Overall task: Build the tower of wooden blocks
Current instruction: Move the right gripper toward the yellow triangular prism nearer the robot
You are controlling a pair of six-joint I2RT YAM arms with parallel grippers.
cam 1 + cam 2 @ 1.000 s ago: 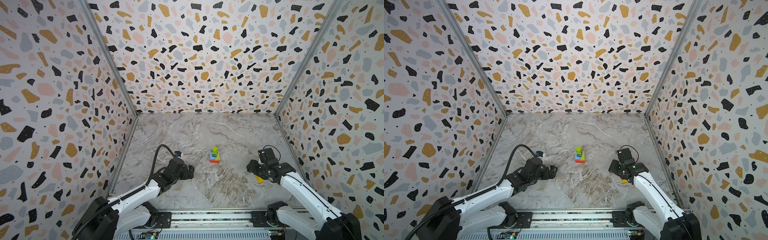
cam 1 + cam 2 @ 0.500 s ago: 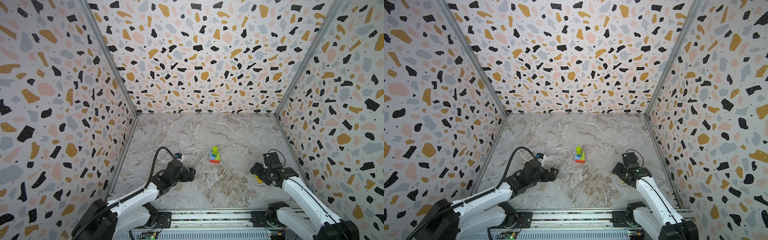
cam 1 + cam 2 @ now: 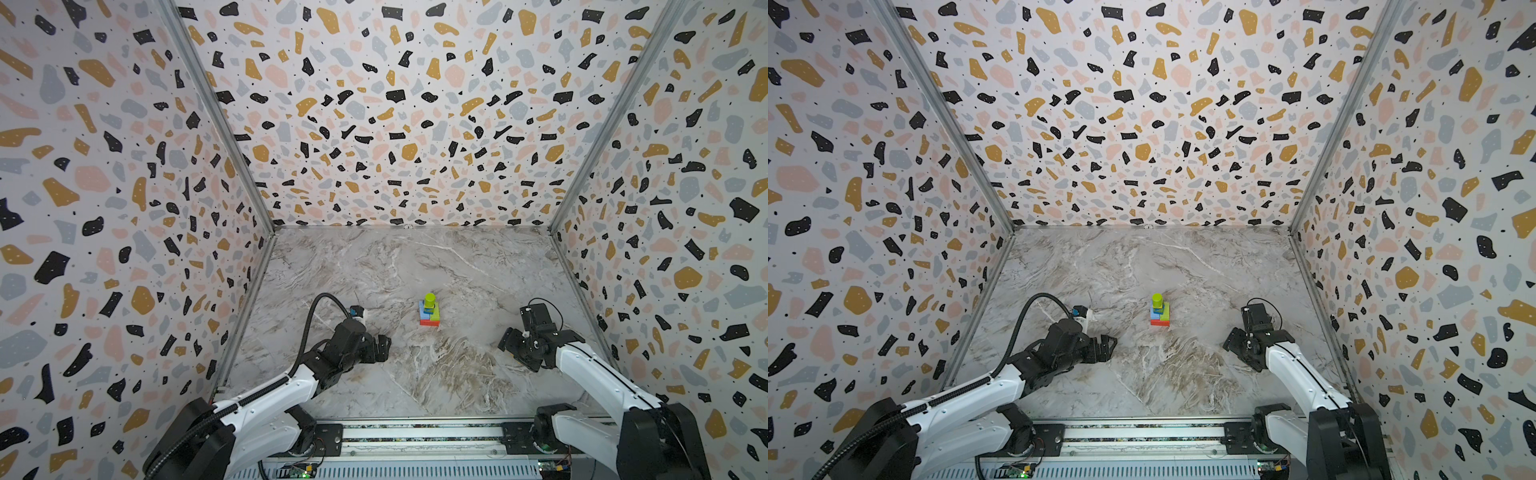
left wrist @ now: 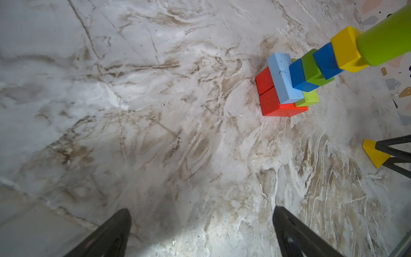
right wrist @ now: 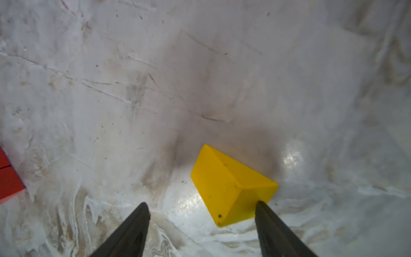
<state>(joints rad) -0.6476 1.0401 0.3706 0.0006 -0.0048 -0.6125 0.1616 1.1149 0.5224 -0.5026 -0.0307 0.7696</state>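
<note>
Right tool (image 5: 201, 203) has widened, jaws apart around yellow wooden wedge (image 5: 226, 187) on tabletop (image 5: 200, 66). Left tool (image 4: 201, 210) apart, empty. Next, by judgement: centre, clamp, cap painted wood block tower (image 4: 287, 80).

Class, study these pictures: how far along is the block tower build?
Done: the tower stands, red slabs up to lime cylinder. In hand: nothing; the right gripper, jaws open, sits at the yellow wedge on the table. Left: likely grasping the wedge and capping the cylinder.

Bright, even top views; wrist views soft, glare on floor (image 5: 291, 158).
</note>
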